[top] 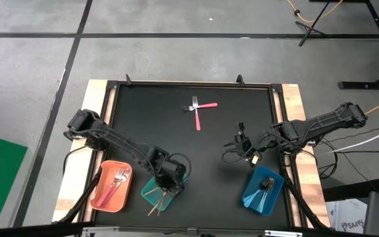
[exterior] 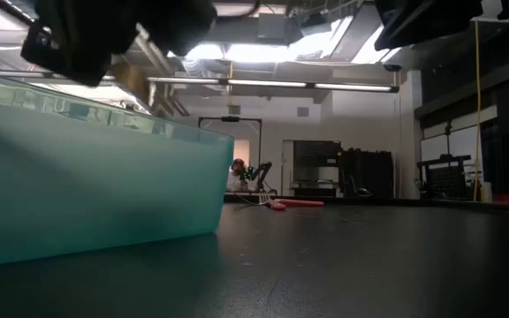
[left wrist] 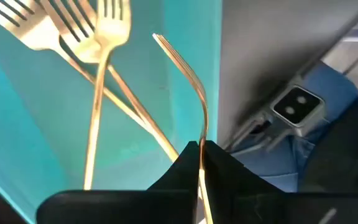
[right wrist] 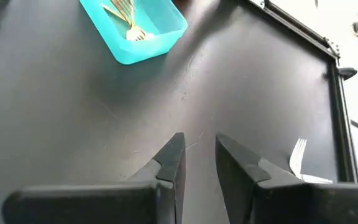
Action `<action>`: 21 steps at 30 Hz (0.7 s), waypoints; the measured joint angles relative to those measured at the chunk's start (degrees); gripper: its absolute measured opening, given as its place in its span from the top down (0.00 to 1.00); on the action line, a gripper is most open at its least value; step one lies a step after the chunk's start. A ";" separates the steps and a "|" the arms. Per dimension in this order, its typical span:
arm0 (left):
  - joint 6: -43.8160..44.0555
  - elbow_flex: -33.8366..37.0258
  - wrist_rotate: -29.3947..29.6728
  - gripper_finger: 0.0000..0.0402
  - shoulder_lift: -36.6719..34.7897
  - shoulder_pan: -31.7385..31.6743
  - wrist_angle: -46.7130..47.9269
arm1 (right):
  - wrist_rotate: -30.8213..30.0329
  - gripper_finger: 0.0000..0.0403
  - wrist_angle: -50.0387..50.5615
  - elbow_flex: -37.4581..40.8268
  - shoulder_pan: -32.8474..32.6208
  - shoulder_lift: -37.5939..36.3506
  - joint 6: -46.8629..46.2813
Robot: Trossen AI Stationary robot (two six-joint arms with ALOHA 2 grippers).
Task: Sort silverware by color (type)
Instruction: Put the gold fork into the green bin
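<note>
**Me:** Left wrist view: my left gripper (left wrist: 201, 163) is clamped on the handle of a gold fork (left wrist: 188, 87), held over the teal tray (left wrist: 36, 106). Three more gold forks (left wrist: 95, 68) already lie inside it.

**Partner:** And from above?

**Me:** The high view shows my left gripper (top: 167, 176) directly over the teal tray (top: 151, 196), near the front edge of the table (top: 170, 125). The orange tray (top: 102, 199) beside it holds pink-handled pieces; the blue tray (top: 255, 197) has light-blue-handled ones.

**Partner:** Right arm?

**Me:** My right gripper (right wrist: 199, 163) hangs over bare tabletop, fingers a little apart, holding nothing.

**Partner:** Step in hand?

**Me:** Judged: dropping gold into teal. Next calls for opening the left fingers low enough that the fork lands inside. Two pink-handled pieces (top: 200, 110) remain crossed on the table, well apart from the trays; they belong in orange.
</note>
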State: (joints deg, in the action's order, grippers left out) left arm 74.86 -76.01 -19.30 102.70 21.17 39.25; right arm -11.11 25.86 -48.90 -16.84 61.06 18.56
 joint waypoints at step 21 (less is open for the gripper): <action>-3.38 0.00 0.92 0.99 4.13 -6.06 7.12 | -0.03 0.81 -0.46 0.00 0.00 0.00 4.47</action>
State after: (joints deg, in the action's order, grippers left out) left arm 71.48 -76.01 -18.38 106.83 15.11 46.37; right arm -11.15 25.40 -48.90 -16.84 61.06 23.03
